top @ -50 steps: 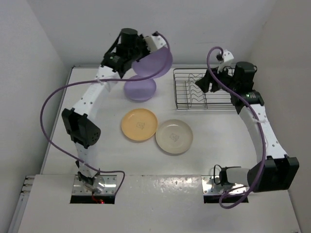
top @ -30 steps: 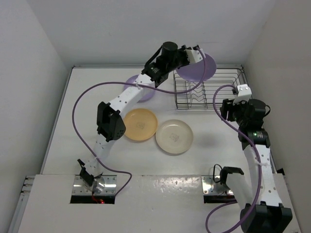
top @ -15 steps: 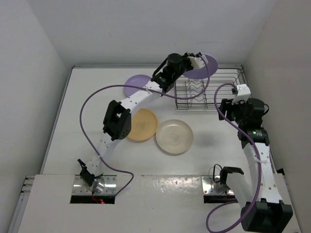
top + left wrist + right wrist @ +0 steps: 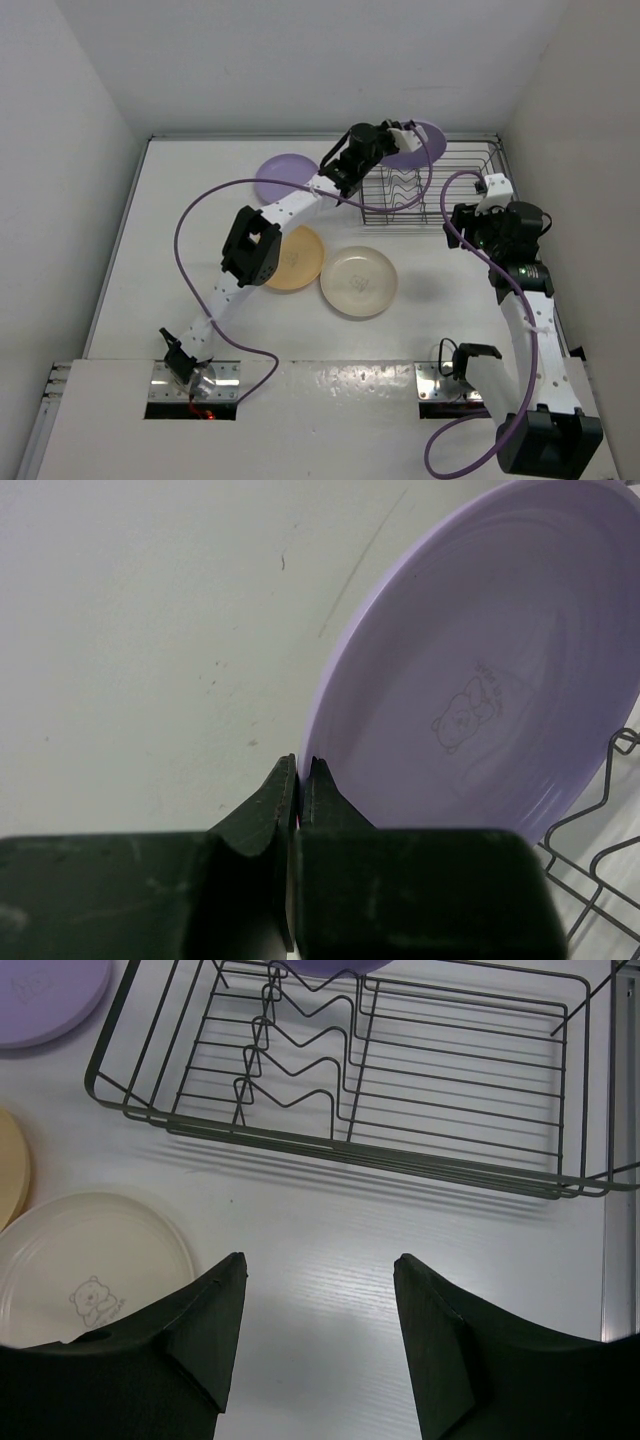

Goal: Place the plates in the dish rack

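Note:
My left gripper (image 4: 397, 141) is shut on the rim of a lavender plate (image 4: 424, 141) and holds it tilted over the far left part of the dish rack (image 4: 465, 188). In the left wrist view the plate (image 4: 490, 670) fills the right side, with the gripper (image 4: 299, 765) pinching its edge. A second lavender plate (image 4: 282, 176) lies flat left of the rack. The orange-yellow plate (image 4: 293, 257) and the cream plate (image 4: 359, 281) lie side by side at mid table. My right gripper (image 4: 318, 1265) is open and empty, above the table near the rack's front edge (image 4: 380, 1155).
White walls close the table on the left, back and right. The left arm stretches across the table over the orange-yellow plate. The right arm (image 4: 520, 290) stands along the right side.
My left arm has carried the lavender plate from above the table's far left across to the rack and lowered it. My right arm has pulled back from the rack toward the right.

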Action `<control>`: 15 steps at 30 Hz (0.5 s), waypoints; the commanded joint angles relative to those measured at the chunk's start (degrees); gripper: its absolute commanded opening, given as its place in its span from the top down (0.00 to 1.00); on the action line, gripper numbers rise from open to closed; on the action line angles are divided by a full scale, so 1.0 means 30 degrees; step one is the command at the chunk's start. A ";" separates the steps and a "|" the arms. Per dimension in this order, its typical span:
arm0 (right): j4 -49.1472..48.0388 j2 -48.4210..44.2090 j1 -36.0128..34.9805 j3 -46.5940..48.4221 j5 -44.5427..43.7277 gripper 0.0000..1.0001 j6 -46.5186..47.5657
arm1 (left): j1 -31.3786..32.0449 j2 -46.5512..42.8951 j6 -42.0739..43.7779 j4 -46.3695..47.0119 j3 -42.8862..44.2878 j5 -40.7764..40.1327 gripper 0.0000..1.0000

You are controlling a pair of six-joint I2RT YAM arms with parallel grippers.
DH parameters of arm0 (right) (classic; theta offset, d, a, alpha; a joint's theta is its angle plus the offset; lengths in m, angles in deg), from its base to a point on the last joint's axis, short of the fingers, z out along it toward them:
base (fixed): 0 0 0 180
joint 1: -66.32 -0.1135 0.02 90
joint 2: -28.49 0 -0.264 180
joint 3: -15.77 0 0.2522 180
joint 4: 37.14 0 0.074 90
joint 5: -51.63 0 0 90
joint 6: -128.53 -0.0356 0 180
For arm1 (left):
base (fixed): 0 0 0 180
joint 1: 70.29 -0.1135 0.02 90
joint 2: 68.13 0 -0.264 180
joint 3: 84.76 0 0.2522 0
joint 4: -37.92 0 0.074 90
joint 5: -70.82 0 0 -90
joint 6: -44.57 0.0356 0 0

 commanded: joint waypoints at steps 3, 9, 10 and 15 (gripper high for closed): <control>-0.0560 0.0001 0.0098 0.0309 0.0338 0.39 -0.0079 | 0.0149 -0.0024 -0.0153 0.0918 -0.0042 0.0112 1.00; -0.0647 0.0176 0.0069 0.0338 0.0396 0.37 -0.0167 | 0.0149 0.0327 -0.0329 0.0271 -0.0220 -0.0298 1.00; -0.0648 0.0206 0.0098 0.0367 0.0396 0.37 -0.0225 | 0.0149 0.0327 -0.0329 0.0068 -0.0220 -0.0472 1.00; -0.0677 0.0235 0.0098 0.0397 0.0513 0.34 -0.0284 | 0.0149 0.0153 -0.0563 -0.0985 -0.0015 -0.0852 0.79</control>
